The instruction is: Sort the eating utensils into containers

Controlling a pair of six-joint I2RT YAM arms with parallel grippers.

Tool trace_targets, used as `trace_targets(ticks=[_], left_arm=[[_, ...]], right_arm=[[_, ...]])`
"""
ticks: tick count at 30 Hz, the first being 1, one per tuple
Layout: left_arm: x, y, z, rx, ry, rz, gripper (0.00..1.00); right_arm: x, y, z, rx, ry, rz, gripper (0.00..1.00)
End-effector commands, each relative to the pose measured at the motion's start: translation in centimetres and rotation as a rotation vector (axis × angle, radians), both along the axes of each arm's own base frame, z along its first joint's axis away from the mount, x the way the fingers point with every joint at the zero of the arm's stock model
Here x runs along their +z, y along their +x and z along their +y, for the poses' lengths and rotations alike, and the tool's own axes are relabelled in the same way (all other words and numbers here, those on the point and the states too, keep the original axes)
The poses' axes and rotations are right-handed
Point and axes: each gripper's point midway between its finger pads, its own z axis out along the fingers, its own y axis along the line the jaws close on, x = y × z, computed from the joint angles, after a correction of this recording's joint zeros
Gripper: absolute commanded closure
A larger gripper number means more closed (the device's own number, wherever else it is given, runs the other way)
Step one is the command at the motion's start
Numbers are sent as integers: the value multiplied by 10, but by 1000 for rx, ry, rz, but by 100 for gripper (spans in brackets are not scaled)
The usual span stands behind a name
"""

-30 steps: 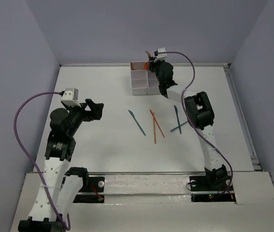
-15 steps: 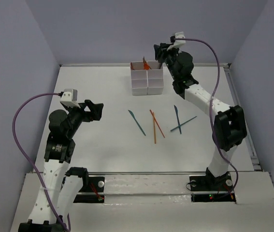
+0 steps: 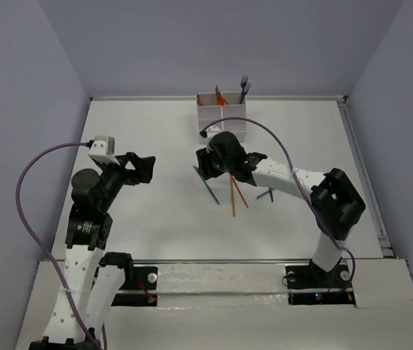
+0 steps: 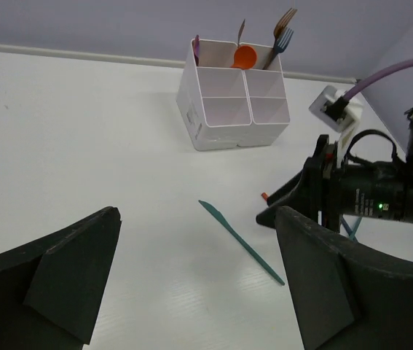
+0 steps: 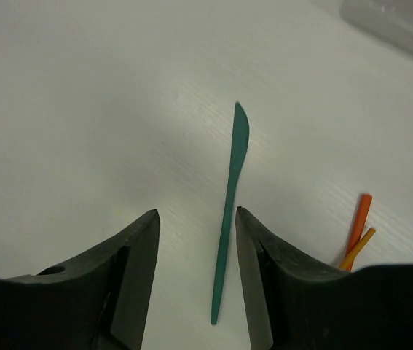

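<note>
The white containers [image 3: 221, 124] stand at the back centre, with an orange spoon [image 3: 219, 96] and a fork [image 3: 243, 87] upright in the back boxes. On the table lie a teal knife [image 3: 209, 187], two thin orange sticks [image 3: 234, 195] and the end of another teal knife [image 3: 269, 195], mostly hidden under the right arm. My right gripper [image 3: 205, 165] is open just above the first knife. In the right wrist view the knife [image 5: 229, 211] lies between the open fingers of the gripper [image 5: 196, 216], nearer the right one. My left gripper [image 3: 142, 166] is open and empty, apart at the left.
The left wrist view shows the containers [image 4: 231, 109], holding the orange spoon [image 4: 244, 56], two forks [image 4: 285, 29] and a purple spoon [image 4: 195, 49], with the teal knife [image 4: 241, 240] in front. The orange sticks [image 5: 357, 230] lie right of my right fingers.
My right arm left the containers and swung forward and left, down over the teal knife. A fork now stands in the back right box. The left arm barely moved.
</note>
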Motion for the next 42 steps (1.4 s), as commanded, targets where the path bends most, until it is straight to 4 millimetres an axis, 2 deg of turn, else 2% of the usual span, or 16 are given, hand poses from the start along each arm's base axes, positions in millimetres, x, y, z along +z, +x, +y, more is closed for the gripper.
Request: trace_targets(ticks=[1, 4, 6, 8, 13, 17, 21, 27, 29, 31, 33, 36, 38, 39, 42], left_arm=[[24, -3, -1, -8, -10, -76, 1], [24, -3, -1, -8, -10, -78, 1], [24, -3, -1, -8, -9, -78, 1], [24, -3, -1, -8, -9, -78, 1], [23, -3, -1, -8, -9, -75, 1], [23, -4, -2, -15, -10, -75, 1], [24, -4, -1, -12, -10, -78, 1], [25, -5, -3, -19, -9, -80, 1], [25, -5, -3, -19, -9, -78, 1], [25, -5, -3, -19, -8, -80, 1], [25, -5, -3, -18, -8, -80, 1], [26, -5, -3, -18, -8, -82, 1], [26, -5, -3, -18, -7, -84, 1], [26, -5, -3, -18, -7, -82, 1], [25, -5, -3, -18, -7, -81, 1]], right_arm=[[-46, -30, -26, -19, -163, 145, 45], [-61, -38, -23, 2, -217, 176, 45], [-78, -42, -20, 11, -256, 206, 47], [-89, -35, -19, 0, -285, 210, 49], [-104, -25, -12, -12, -317, 225, 57], [-104, -17, -2, -8, -309, 223, 57], [-119, -17, -7, -18, -367, 255, 63], [-123, -23, -17, -11, -439, 265, 70], [-127, -26, -24, -10, -491, 286, 76], [-131, -32, -32, -3, -554, 299, 77], [-132, -37, -32, 15, -574, 301, 81], [-133, -40, -34, 17, -576, 308, 93], [-130, -35, -29, 14, -552, 286, 93], [-125, -30, -25, 6, -537, 267, 93], [-88, -7, -4, -5, -405, 165, 93]])
